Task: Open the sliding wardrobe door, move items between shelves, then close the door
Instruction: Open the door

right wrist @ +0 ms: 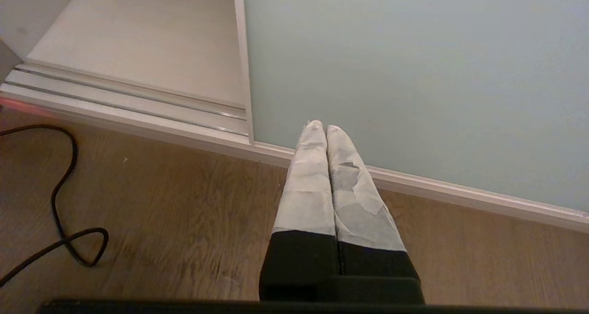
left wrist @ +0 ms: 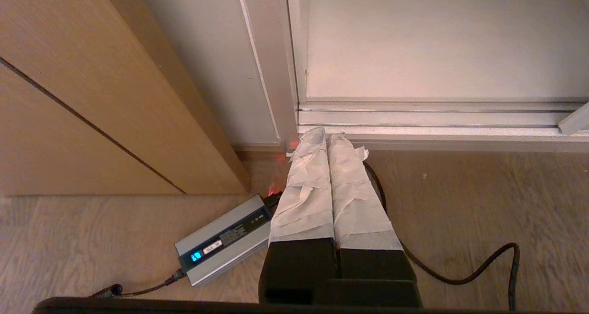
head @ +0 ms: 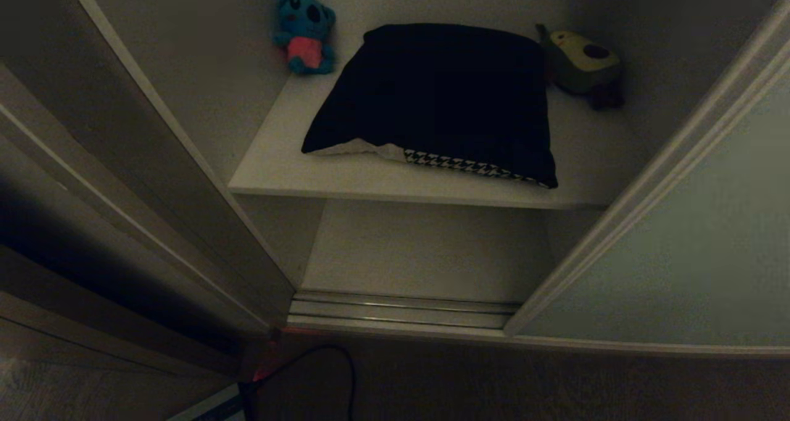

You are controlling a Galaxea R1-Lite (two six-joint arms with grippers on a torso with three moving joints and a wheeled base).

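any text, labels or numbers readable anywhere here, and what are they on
Nothing can be read.
Silver box on the floor: a small white label and a lit blue display, both too small to read; faint marks beside them also illegible.
Cushion, blue plush toy, avocado plush toy and sliding wardrobe door: no text.

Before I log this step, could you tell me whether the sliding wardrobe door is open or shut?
Open: the sliding wardrobe door stands aside at right, exposing the cushion on its shelf.
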